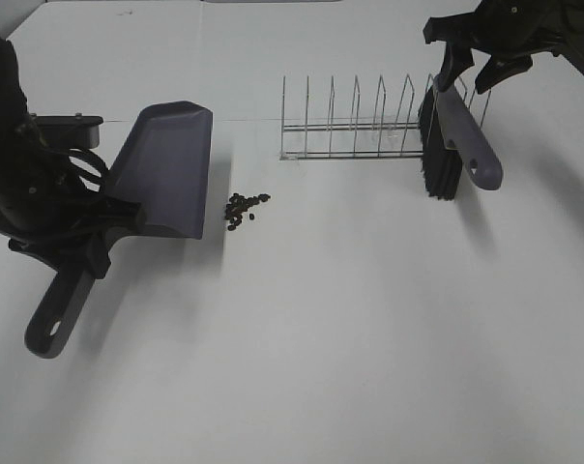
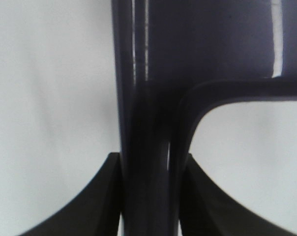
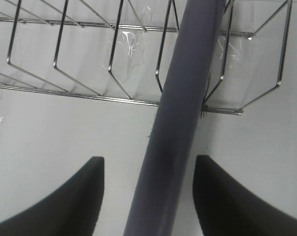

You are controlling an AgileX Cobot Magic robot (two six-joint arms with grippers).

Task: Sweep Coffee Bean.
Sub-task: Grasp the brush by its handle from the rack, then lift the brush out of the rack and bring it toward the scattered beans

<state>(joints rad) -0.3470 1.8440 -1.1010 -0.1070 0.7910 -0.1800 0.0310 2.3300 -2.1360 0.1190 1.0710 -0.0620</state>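
Well, your left pincer [image 2: 151,164] was pressed together on the stem of the grey-purple plastic dustpan [image 1: 166,164], its two black fingers [image 2: 102,196] tight against either side of the dark handle in the left wrist view. From that grip the pan was held up off the white table [image 1: 350,338], its open mouth turned toward the middle. Just beside that mouth, apart from it, sat the cluster of small dark oval coffee beans [image 1: 244,208], loose on the table surface. Your right pincer [image 3: 149,164] was spread around the grey-purple handle of the black-bristled hand brush [image 1: 461,135]. The right wrist view showed a strip of white table on each side between handle and finger, so nothing was pinched there. The brush stood at the right end of the thin silver wire rack [image 1: 355,126], bristles pointing down, well apart from the beans.
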